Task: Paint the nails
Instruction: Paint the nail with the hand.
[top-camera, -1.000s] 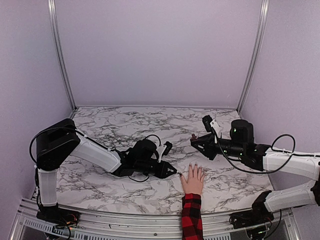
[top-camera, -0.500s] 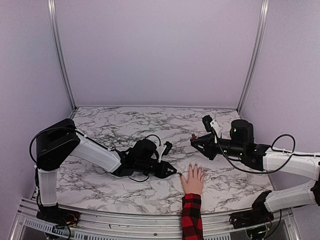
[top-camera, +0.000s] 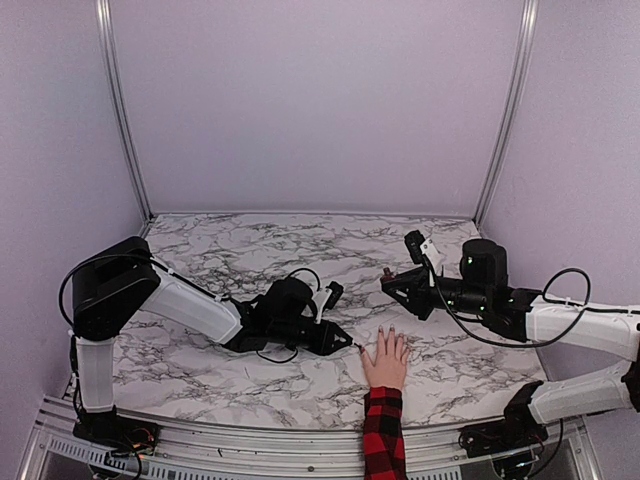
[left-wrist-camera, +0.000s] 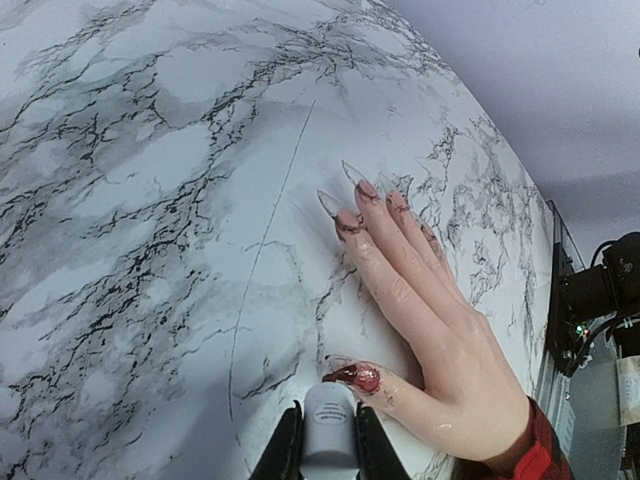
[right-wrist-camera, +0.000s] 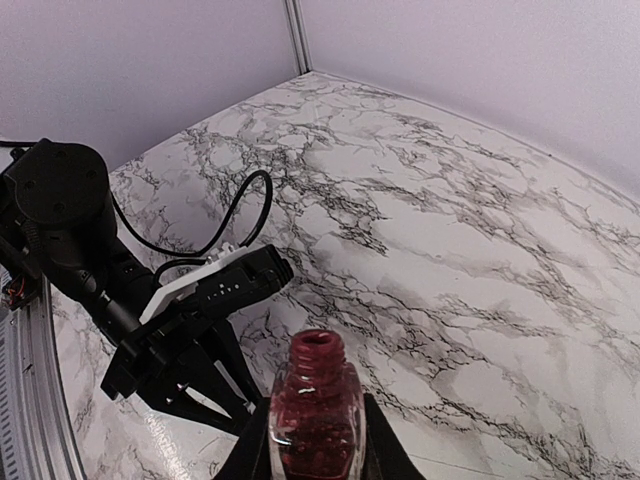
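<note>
step in hand, as judged: coating the thumb nail.

the left gripper (left-wrist-camera: 327, 446) is clenched on the white brush handle (left-wrist-camera: 330, 422). the handle's far end sits just beside the thumb nail (left-wrist-camera: 358, 377), which shows wet red glitter. the bristles cannot be made out, so contact with the nail is not confirmed.

the hand (left-wrist-camera: 440, 345) lies flat, palm down, on the marble table (top-camera: 250, 250), plaid cuff toward the near edge. the nails (left-wrist-camera: 347, 218) of the fingers point away from you. they carry dark red near the base and long clear tips beyond.

advice:
- draw the brush along the nail from base to tip and do not scrub across it.
- press lightly. the thumb is soft and may roll under a push.
- keep the colour off the skin on either side, as the nail is narrow.
- lift straight off at the tip before you travel to the next finger.

containers: the right gripper (right-wrist-camera: 318, 452) grasps the polish bottle (right-wrist-camera: 318, 400) by its lower body. the bottle stands upright and uncapped, its mouth open to the air. red glitter polish shows through the glass, but the exact level cannot be read. hold it level. a tilt could spill polish over the table or the hand.
</note>
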